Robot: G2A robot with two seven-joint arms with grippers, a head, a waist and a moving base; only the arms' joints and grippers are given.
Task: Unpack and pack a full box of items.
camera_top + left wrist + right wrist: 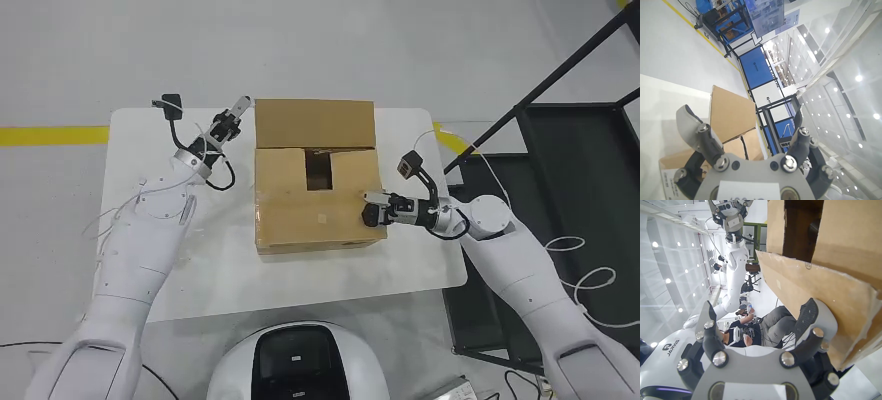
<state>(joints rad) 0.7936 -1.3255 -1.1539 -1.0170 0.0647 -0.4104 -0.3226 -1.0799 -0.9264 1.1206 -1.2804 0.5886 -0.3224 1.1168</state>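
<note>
- Opening the box (315, 215) looks like the step in hand, early in the unpacking as I judge it; it sits on the table (230, 265) between the two arms, and I see no items taken out
- The right gripper (755, 317) is spread wide and grasps nothing; one of its fingers (806, 317) lies against the edge of the near flap (810, 287), with the dark gap (320, 170) into the box just beyond that flap
- The left gripper (743, 117) is released too, holding nothing; the raised far flap (730, 113) stands just ahead of its fingertips, apart from them
- Next, I'd guess, the right fingers need to close on the flap edge or push it outward so the opening widens; the left must come nearer before it can help
- Writing: a white label (670, 181) on the box side just below the left gripper carries small print I cannot make out; signboards in the room behind bear lettering, which I leave unread
</note>
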